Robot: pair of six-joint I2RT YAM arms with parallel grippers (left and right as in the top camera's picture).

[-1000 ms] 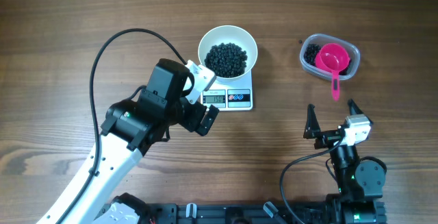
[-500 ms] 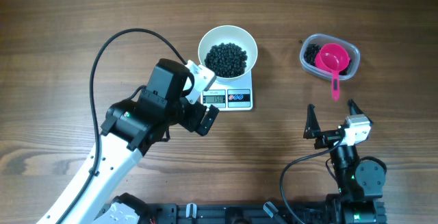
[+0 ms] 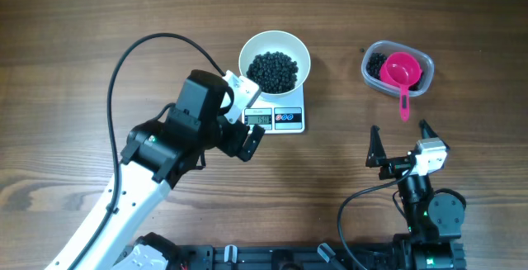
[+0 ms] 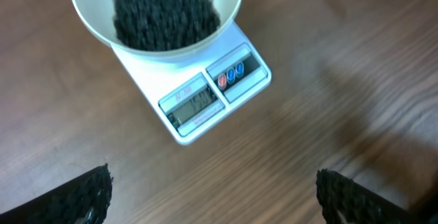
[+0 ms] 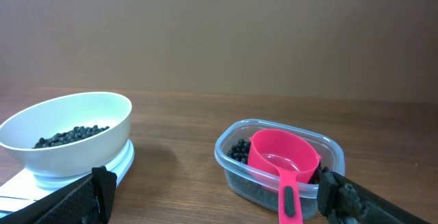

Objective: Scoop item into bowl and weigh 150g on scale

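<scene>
The white bowl point(image 3: 246, 51) stands on the small white scale point(image 3: 285, 120), holding a heap of black beads point(image 3: 273, 70). My left gripper point(image 3: 246, 120) hovers just left of the scale's front edge, open and empty. The left wrist view shows the bowl point(image 4: 233, 11), its beads point(image 4: 164, 11) and the scale point(image 4: 212, 94) ahead of the left gripper point(image 4: 213, 196). My right gripper point(image 3: 399, 130) is open near the front of the table, below the tub. Its view shows the bowl point(image 5: 68, 125) at left, with nothing between the right gripper point(image 5: 212, 196) fingers.
A clear plastic tub point(image 3: 370, 76) at the right holds more black beads point(image 3: 376, 62) and a pink scoop point(image 3: 399, 72), its handle pointing over the tub's front rim. A black cable point(image 3: 132, 55) arcs over the table's left side.
</scene>
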